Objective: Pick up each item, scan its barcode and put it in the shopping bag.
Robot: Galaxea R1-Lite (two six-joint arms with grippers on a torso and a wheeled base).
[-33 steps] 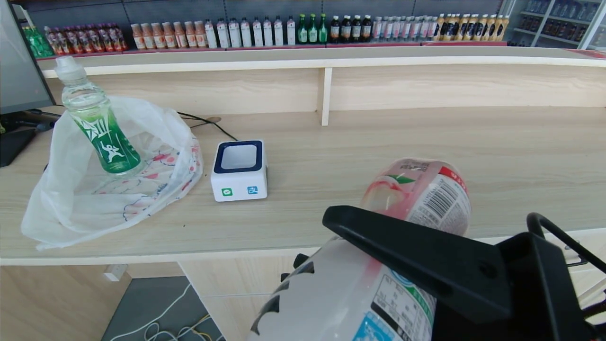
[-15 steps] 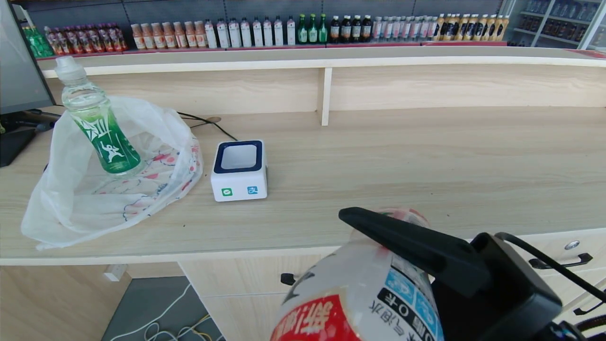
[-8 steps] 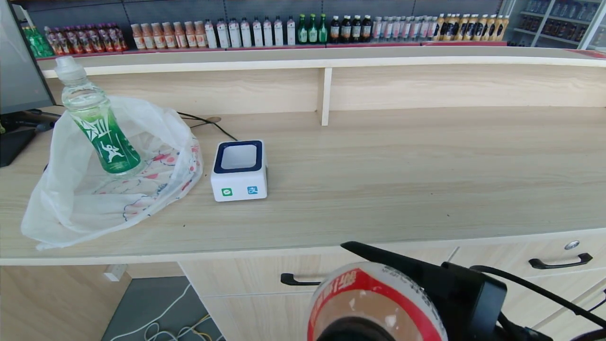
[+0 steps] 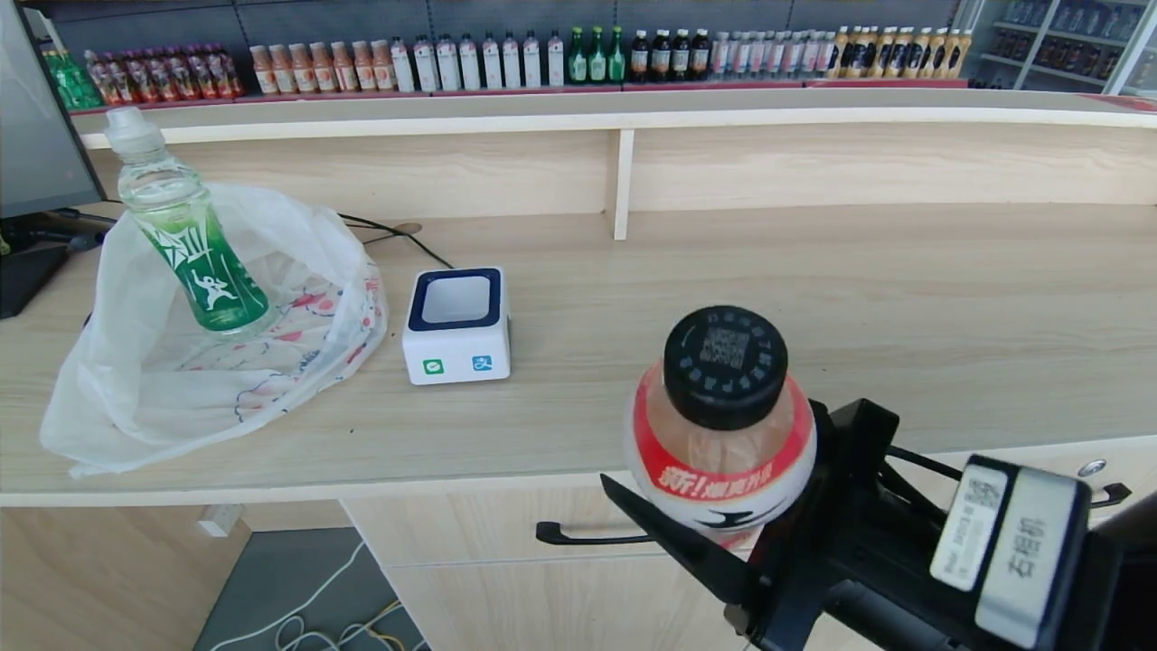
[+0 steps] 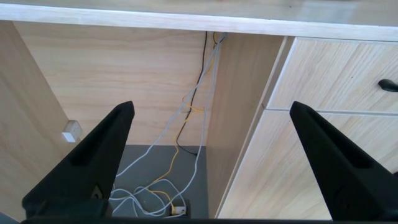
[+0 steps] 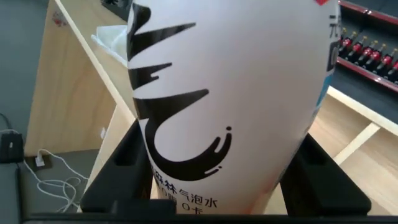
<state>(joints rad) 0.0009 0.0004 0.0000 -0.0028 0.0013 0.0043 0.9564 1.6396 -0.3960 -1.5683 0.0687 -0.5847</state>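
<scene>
My right gripper [image 4: 723, 533] is shut on a peach drink bottle [image 4: 720, 425] with a black cap and a white, red and pink label. It holds the bottle upright over the counter's front edge, cap toward the head camera. In the right wrist view the bottle [image 6: 230, 93] sits between the black fingers [image 6: 118, 180]. The white scanner box [image 4: 457, 325] with a blue-rimmed window stands on the counter, left of the bottle. Farther left lies the white shopping bag [image 4: 145, 380], with a green bottle [image 4: 185, 231] standing in it. My left gripper [image 5: 208, 158] hangs open below the counter.
The wooden counter [image 4: 904, 298] has a raised back ledge and an upright divider [image 4: 620, 181]. A monitor [image 4: 36, 117] stands at the far left, with a cable [image 4: 398, 237] running to the scanner. Drink bottles line the shelf [image 4: 578, 56] behind. Drawers with black handles [image 4: 1071, 500] sit below.
My right gripper has turned the peach bottle from lying sideways with its barcode showing, through pointing its cap at the camera, to upright with the cap up. Nothing on the counter has moved.
</scene>
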